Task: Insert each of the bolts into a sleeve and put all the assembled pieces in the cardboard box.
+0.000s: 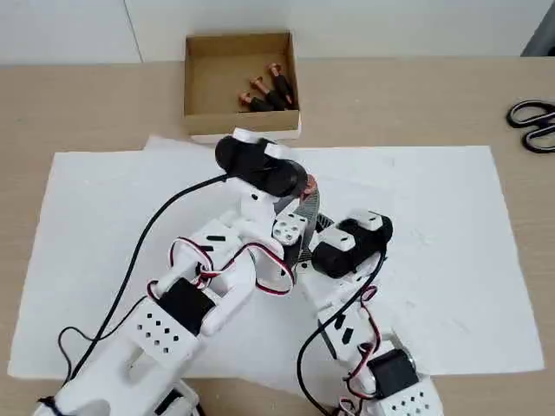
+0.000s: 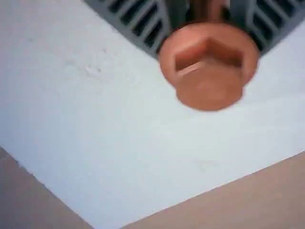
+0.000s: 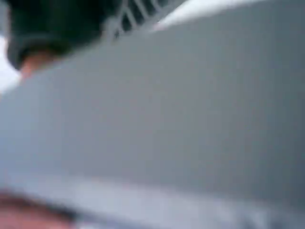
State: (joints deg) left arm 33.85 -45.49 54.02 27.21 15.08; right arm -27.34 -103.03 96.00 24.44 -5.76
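Note:
My left gripper (image 2: pixel 208 14) is shut on a copper bolt (image 2: pixel 208 67); the hex head pokes out between its ribbed grey fingers (image 2: pixel 128 19) above the white paper. In the high view that bolt (image 1: pixel 310 185) sits at the middle of the sheet, where both arms meet. My right gripper (image 1: pixel 302 227) lies right against the left one, just below the bolt. In the right wrist view a dark sleeve-like shape (image 3: pixel 52 24) with a copper end (image 3: pixel 33 62) shows past a close grey surface. The cardboard box (image 1: pixel 201 82) at the back holds three assembled pieces (image 1: pixel 267 89).
A large white paper sheet (image 1: pixel 434 225) covers the wooden table (image 1: pixel 69 104). Scissors (image 1: pixel 533 126) lie at the far right edge. The box stands just behind the paper's back edge, a short way beyond the grippers.

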